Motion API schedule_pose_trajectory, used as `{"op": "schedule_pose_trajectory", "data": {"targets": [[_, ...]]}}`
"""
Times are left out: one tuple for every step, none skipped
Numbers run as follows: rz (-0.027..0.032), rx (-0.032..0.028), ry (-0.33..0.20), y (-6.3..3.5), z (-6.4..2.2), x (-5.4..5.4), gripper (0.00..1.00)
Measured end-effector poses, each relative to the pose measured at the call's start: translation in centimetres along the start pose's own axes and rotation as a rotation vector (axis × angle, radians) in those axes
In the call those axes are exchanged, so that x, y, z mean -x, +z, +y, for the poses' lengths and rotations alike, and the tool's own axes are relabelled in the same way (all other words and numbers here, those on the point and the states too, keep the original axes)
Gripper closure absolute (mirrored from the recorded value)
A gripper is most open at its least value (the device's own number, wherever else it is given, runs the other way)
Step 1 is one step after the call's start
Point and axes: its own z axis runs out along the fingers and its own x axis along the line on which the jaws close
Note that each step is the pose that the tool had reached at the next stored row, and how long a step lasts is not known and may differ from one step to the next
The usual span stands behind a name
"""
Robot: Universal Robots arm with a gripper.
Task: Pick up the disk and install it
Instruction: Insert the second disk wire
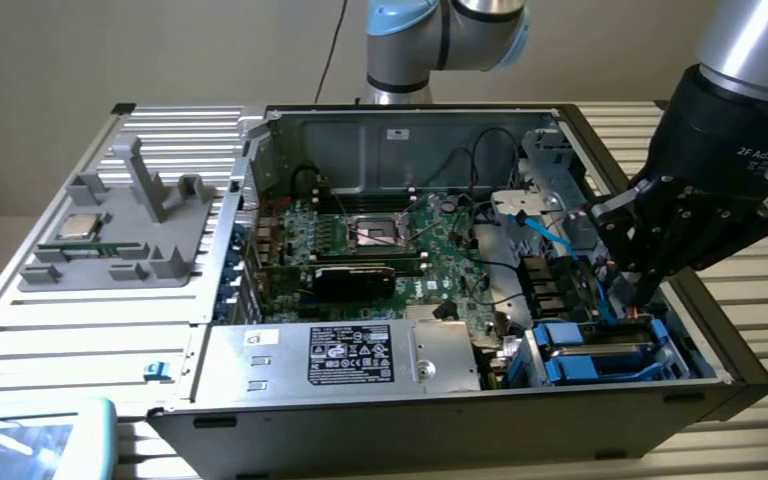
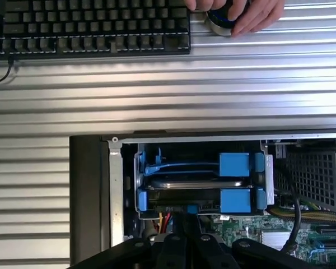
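Lying ribbed metal tabletop (image 1: 77, 330) beneath computer case (image 1: 398, 420).

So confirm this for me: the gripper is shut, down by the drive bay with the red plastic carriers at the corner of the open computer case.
Not quite: the carriers are blue, not red. The wrist view shows the blue carriers in the drive bay, with the disk between them. The rest holds: the gripper is shut, down by that bay at the corner of the open computer case.

My exterior view looks down obliquely into the open computer case (image 1: 491, 250). My wrist view looks steeply down, close. Both share the blue drive bay (image 1: 598, 355).
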Motion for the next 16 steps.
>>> {"op": "schedule_pose_trajectory", "data": {"targets": [[0.0000,-0.0004,0.000,0.09,-0.01,0.0,0.89],[0.0000,-0.0013,0.000,0.12,-0.01,0.0,0.89],[-0.0001,-0.0054,-0.001,0.17,0.01,0.0,0.89],[-0.0004,-0.0135,-0.001,0.26,0.07,0.0,0.89],[-0.0007,-0.0204,-0.001,0.36,0.14,0.0,0.89],[-0.0010,-0.0270,-0.001,0.47,0.21,0.0,0.89],[-0.0014,-0.0327,0.000,0.60,0.28,0.0,0.89],[-0.0018,-0.0362,-0.001,0.72,0.35,0.0,0.89],[-0.0023,-0.0391,-0.001,0.92,0.40,0.0,0.89],[-0.0025,-0.0402,-0.001,1.09,0.42,0.0,0.89],[-0.0029,-0.0419,-0.001,1.26,0.46,0.0,0.89],[-0.0034,-0.0440,-0.001,1.39,0.54,0.0,0.89],[-0.0040,-0.0464,-0.001,1.50,0.67,0.0,0.89],[-0.0043,-0.0496,-0.001,1.57,0.89,0.0,0.89],[-0.0045,-0.0528,0.000,1.63,1.10,0.0,0.89],[-0.0046,-0.0562,-0.001,1.69,1.27,0.0,0.89]]}}
